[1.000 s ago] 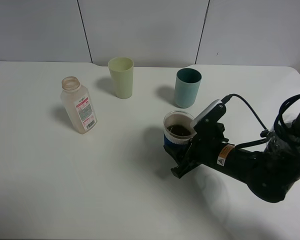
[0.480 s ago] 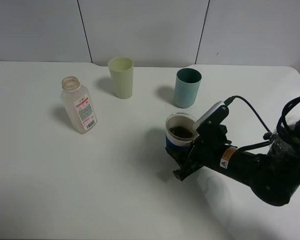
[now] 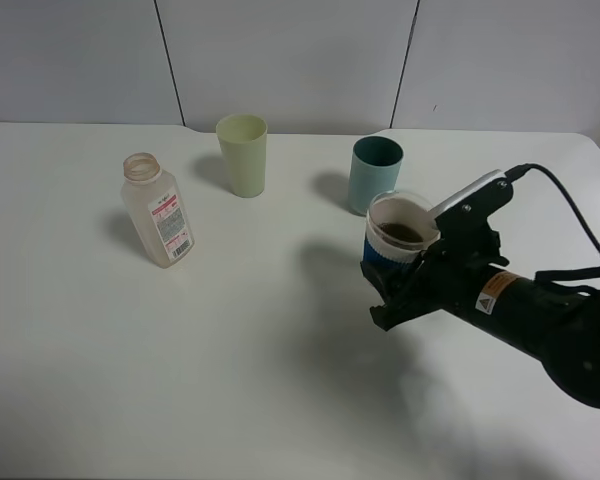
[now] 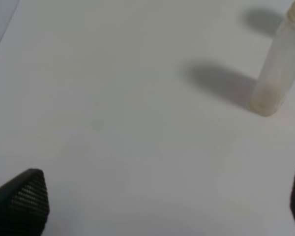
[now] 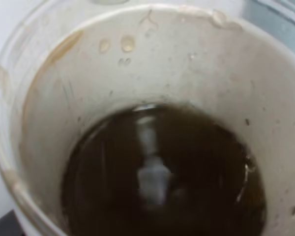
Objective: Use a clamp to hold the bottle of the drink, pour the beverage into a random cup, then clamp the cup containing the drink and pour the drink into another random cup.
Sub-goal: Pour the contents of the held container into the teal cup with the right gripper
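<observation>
- The right end effector (image 3: 388,287) pinches the paper cup (image 3: 400,238), which holds the dark drink (image 5: 162,187).
- In the last second it has lifted the cup off the worktop (image 3: 230,350) toward the teal cup (image 3: 375,172), which is now just behind it.
- Pouring looks close.
- The left end effector (image 4: 160,206) is spread and empty.

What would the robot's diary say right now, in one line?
right pincer: shut on blue-and-white cup | cup: dark drink inside, near teal cup | left pincer: open, empty | bottle: upright on table

You have before you: one white table (image 3: 130,380), matte finish; behind it, pale grey wall panels (image 3: 280,60), divided by two dark seams (image 3: 406,60); soft, even light.
</observation>
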`<state>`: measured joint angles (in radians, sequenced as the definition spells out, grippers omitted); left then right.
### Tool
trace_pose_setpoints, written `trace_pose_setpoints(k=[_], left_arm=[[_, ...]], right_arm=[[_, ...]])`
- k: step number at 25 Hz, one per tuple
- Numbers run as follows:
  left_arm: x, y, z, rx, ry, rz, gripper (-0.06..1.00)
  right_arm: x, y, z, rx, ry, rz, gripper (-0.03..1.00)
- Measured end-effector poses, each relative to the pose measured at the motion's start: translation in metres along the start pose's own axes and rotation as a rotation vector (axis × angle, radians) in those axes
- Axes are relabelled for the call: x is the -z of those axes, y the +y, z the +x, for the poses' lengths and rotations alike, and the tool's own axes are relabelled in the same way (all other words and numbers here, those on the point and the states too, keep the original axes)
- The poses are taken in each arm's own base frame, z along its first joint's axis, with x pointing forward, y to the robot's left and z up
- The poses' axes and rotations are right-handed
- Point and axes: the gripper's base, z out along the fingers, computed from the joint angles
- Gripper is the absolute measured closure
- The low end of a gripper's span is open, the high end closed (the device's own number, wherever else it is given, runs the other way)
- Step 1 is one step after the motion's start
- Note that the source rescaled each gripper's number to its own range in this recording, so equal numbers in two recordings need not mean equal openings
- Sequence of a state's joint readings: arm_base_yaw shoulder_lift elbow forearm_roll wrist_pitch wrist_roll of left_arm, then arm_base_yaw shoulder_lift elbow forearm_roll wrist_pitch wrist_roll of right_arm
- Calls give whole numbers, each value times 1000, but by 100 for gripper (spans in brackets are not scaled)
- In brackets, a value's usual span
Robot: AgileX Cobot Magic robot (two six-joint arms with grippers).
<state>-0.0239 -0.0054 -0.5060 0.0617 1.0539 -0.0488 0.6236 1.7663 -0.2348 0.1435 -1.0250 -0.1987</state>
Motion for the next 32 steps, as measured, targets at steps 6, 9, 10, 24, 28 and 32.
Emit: trace_pose_setpoints(k=[6,9,10,24,28,32], left_arm=[[0,0,0,0,0,0,-6],[0,0,0,0,0,0,-6],[0,0,0,0,0,0,-6],[0,0,0,0,0,0,-6],[0,0,0,0,0,0,-6],[0,0,0,0,0,0,-6]], right_arm=[[14,-23,-17,-72,-7,80,96],[22,-40,-23,-118,-22,146,96],[27,-49,-27,-133,-39,182,96],[26,-144,-65,-234,101,220,96],[15,-158,-84,-163,150,200,96],[4,-167,-93,-117,211,215,96]])
